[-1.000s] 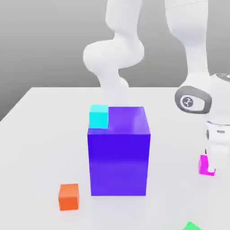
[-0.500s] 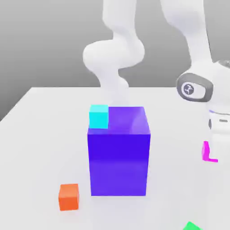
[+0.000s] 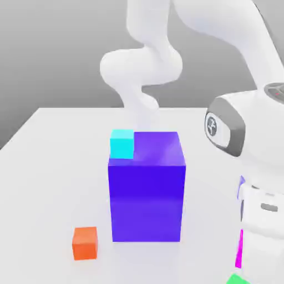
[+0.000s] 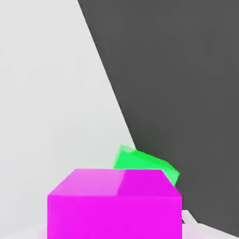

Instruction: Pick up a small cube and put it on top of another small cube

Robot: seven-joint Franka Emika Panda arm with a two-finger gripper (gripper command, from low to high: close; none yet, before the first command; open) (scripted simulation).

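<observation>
My gripper is at the exterior view's lower right, shut on the small magenta cube, of which a thin pink strip shows beside the white hand. The cube hangs above the table. In the hand view the magenta cube sits close up between the fingers. The small green cube lies on the table just beyond it, close to the table's edge. In the exterior view a corner of the green cube peeks out directly below the held cube.
A big blue-violet block stands mid-table with a cyan small cube on top near its front left corner. An orange small cube lies in front of the block, to the left. The white table ends right beside the green cube.
The gripper closed on the magenta cube, lifted it off the table and carried it forward in the exterior view, to just above the green cube.
</observation>
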